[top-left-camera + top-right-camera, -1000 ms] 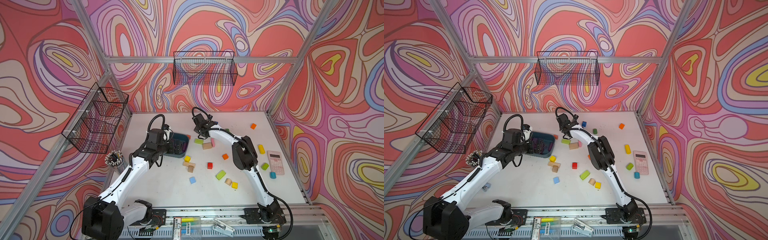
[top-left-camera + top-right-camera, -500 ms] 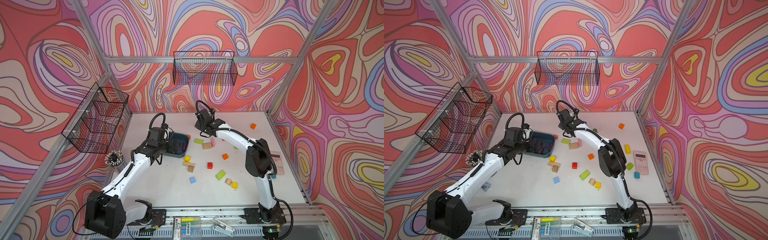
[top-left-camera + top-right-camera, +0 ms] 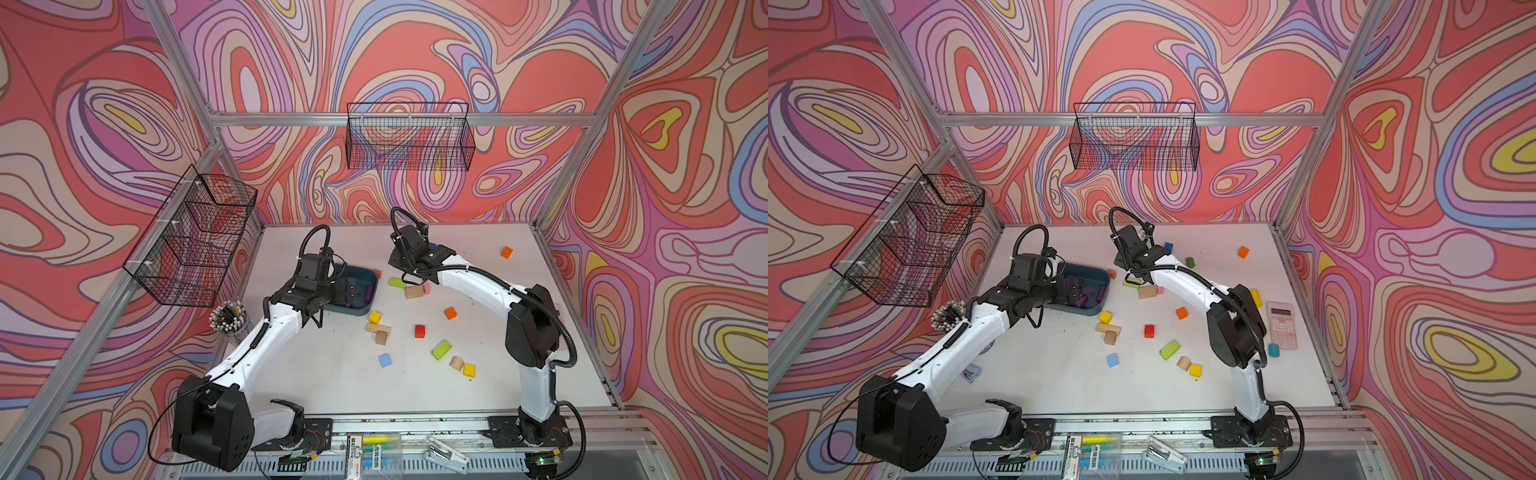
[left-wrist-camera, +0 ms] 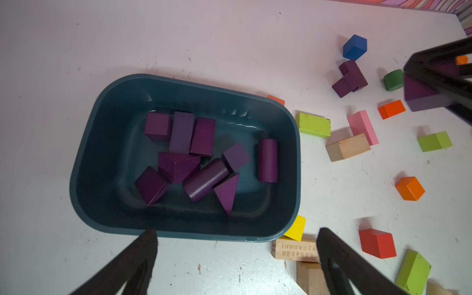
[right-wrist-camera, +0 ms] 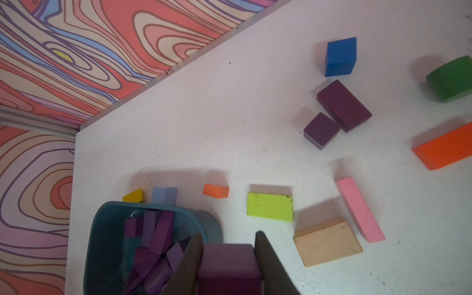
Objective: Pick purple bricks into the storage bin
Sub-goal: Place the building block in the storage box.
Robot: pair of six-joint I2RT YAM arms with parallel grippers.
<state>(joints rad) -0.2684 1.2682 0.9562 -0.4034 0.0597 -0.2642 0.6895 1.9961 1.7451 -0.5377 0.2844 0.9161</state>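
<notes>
Swung outward, away from the shallow dark teal plastic storage bin (image 4: 86,153), is the right arm's black elbow (image 3: 532,328), compared with a second ago. A small dark-purple wooden brick (image 5: 229,265) is clamped between the narrowed jaws of the right gripper (image 5: 228,233) and held raised near the bin. The left gripper (image 4: 237,231) is spread wide over the bin's rim, with nothing gripped. Nine purple bricks (image 4: 204,135) are seen inside the bin; two more purple bricks (image 5: 343,104), a cuboid and a cube touching each other, are left on the white table (image 4: 229,38), well apart from the bin
</notes>
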